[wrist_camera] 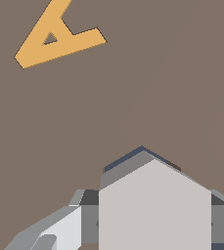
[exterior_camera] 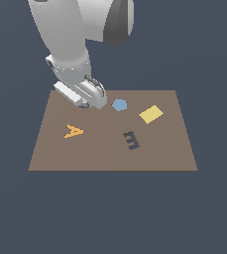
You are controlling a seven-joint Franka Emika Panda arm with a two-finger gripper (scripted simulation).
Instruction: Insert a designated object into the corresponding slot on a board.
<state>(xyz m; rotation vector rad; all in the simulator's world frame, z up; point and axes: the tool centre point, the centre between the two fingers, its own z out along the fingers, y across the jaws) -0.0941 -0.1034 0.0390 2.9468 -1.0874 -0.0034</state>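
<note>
The brown board lies flat with the arm's gripper lowered to its surface just beside the blue pentagon, on the exterior view's left of it. In the wrist view, the light grey hexagonal block sits between the gripper's fingers, which are closed against its sides. A thin dark edge of the slot shows along the block's far side, so the block stands at or partly in the slot; how deep cannot be told. From the blue pentagon, the yellow square lies toward the exterior view's right, the dark E-shaped cutout nearer the camera, and the orange letter A toward the exterior view's left and nearer.
</note>
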